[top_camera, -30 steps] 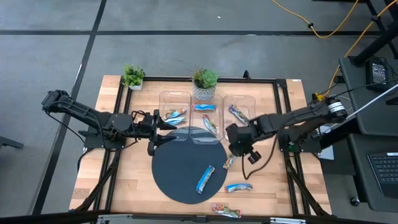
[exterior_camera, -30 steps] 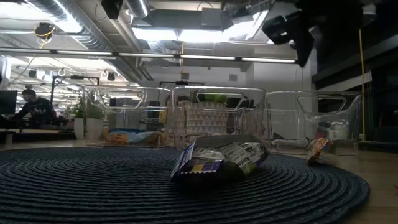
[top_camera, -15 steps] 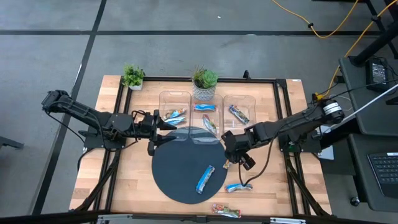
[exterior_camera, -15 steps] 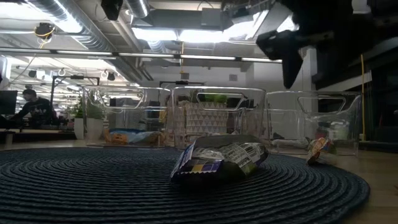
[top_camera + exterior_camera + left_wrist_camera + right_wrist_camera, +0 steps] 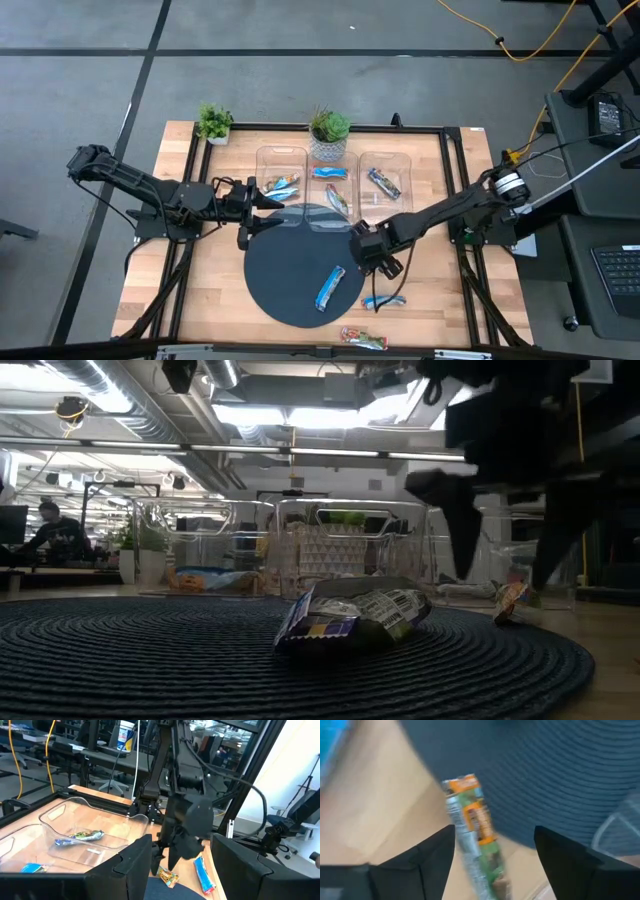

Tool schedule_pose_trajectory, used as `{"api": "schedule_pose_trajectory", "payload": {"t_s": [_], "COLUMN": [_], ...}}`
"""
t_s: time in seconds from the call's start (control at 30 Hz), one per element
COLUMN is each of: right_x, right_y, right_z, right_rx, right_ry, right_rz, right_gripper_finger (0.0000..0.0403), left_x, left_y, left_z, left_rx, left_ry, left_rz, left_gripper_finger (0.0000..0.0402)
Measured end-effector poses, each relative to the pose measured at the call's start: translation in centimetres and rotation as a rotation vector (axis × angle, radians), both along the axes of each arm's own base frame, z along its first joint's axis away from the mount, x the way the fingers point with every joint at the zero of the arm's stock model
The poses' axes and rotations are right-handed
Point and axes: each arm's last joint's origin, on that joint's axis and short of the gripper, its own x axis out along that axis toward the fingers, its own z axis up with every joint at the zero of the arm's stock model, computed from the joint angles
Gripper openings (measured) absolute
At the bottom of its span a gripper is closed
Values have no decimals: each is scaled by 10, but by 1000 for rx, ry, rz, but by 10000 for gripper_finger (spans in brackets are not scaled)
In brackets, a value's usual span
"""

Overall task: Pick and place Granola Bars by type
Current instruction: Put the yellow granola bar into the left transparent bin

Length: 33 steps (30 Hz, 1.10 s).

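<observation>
The right end effector hangs over the right edge of the round dark mat, its two fingers spread apart with nothing between them. Directly below, seen between those fingers in the right wrist view, lies an orange-and-green granola bar on the wooden tabletop, just off the mat's rim; in the low view it shows as a small crumpled orange packet beneath the dark fingers, not touched by them. No wording on its wrapper can be read.

A blue-white bar lies tilted on the mat, near the right end effector. Another blue bar lies on the tabletop just beyond the mat's right edge, and an orange-red bar sits at the tabletop's near edge. Three clear bins stand in a row behind the mat: the left bin holds two bars, the middle bin holds two bars, and the right bin holds one dark bar.

The left end effector waits at the mat's far left edge beside the left bin, fingers spread and empty. No label text is legible on any wrapper.
</observation>
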Motion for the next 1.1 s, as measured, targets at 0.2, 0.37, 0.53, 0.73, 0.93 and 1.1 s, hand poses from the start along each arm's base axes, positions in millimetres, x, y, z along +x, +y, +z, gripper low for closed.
{"api": "schedule_pose_trajectory", "payload": {"t_s": [0.2,0.37,0.53,0.73,0.93,1.1], "right_x": [3,2,2,1,1,9], "right_y": [1,1,1,1,3,9], "right_z": [-15,-20,-20,-20,-12,8], "right_rx": [17,21,23,42,67,69], "right_ry": [53,77,79,103,157,150], "right_rz": [-11,-53,-65,-123,-144,-131], "right_gripper_finger": [249,214,157,77,41,50], "left_x": [0,0,0,0,0,0], "left_y": [0,0,0,0,0,0], "left_z": [0,0,0,0,0,0], "left_rx": [-8,-10,-10,-10,-9,-3], "left_ry": [-1,-4,-4,-4,-3,0], "left_rz": [0,1,0,0,1,0], "left_gripper_finger": [194,194,194,194,194,194]}}
